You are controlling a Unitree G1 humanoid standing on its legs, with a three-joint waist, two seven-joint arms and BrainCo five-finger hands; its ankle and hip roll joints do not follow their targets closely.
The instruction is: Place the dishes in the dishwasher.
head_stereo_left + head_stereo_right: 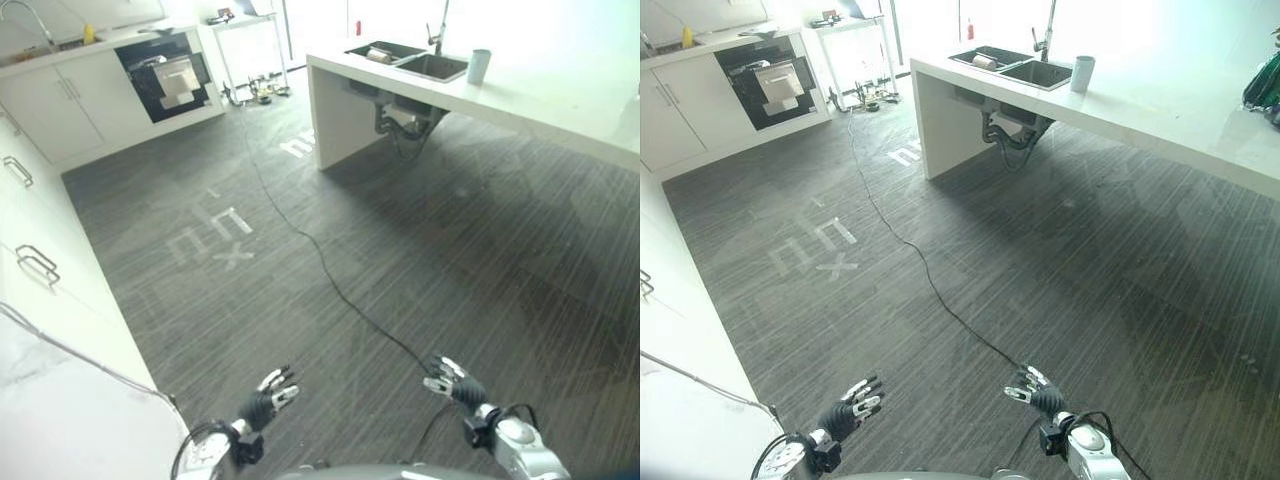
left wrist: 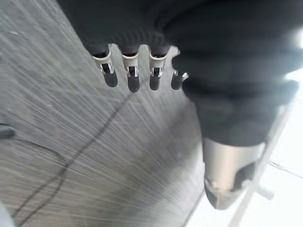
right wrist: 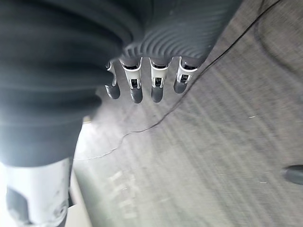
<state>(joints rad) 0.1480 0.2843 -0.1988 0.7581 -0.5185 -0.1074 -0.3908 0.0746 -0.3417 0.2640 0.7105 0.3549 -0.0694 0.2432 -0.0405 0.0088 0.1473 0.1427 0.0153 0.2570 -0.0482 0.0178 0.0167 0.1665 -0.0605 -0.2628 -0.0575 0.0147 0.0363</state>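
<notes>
Over the dark plank floor (image 1: 400,250), both hands hang empty with fingers relaxed: left hand (image 1: 266,398), right hand (image 1: 455,382). Dishes appear to lie in the sink (image 1: 410,62) at the island worktop's (image 1: 560,105) far end, with a cup (image 1: 479,66) just beside it. No dishwasher can be identified; a dark appliance (image 1: 165,75) sits in the far cabinets. Recommended: approach the sink squarely, avoid the floor cable (image 1: 330,270), confirm the load before grasping.

Both eye views look down from the head, far off, sharing the floor (image 1: 400,250), the sink (image 1: 1025,68) and both hands; each wrist view looks along its own fingers (image 2: 132,75), close above that floor.
</notes>
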